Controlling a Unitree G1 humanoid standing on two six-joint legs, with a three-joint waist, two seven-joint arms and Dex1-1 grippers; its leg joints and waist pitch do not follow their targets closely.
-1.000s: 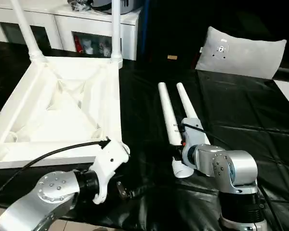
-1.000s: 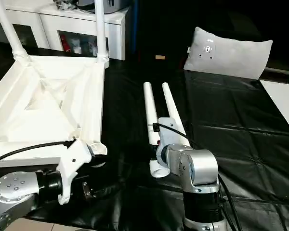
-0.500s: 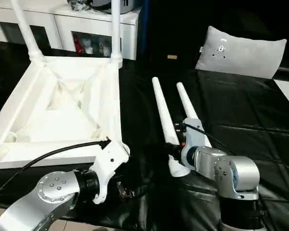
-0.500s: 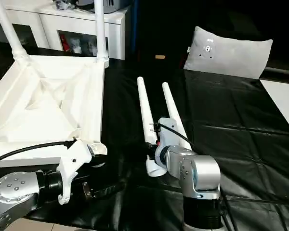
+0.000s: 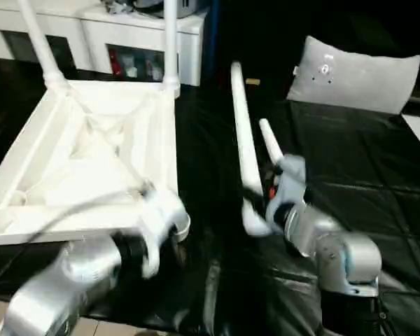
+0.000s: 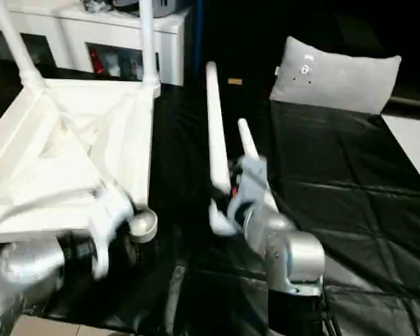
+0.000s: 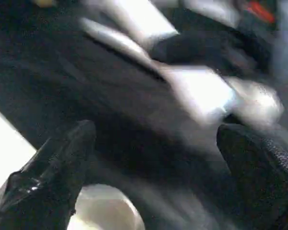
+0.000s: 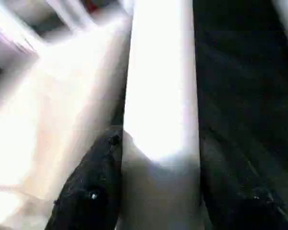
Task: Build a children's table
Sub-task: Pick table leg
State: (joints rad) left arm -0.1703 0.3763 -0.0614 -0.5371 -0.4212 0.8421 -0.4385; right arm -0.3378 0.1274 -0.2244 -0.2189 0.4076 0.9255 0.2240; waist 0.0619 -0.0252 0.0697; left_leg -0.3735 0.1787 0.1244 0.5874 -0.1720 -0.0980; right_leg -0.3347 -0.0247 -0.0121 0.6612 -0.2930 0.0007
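Though blurred, right pincer (image 8: 156,201) clamps leg (image 5: 242,140).

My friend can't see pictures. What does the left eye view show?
The right gripper holds a white table leg, tilted up off the black cover. Another leg lies beside it, and the upside-down tabletop already has two legs standing.

Left arm (image 5: 77,269) motion-smeared; its gripper (image 7: 153,167) is a blur, its fingers indistinct. Upright legs (image 5: 169,42) cut off by the top edge. Held leg (image 8: 161,96) hides one right finger (image 8: 93,187). Cabinet (image 5: 126,31) contents too blurred to identify.
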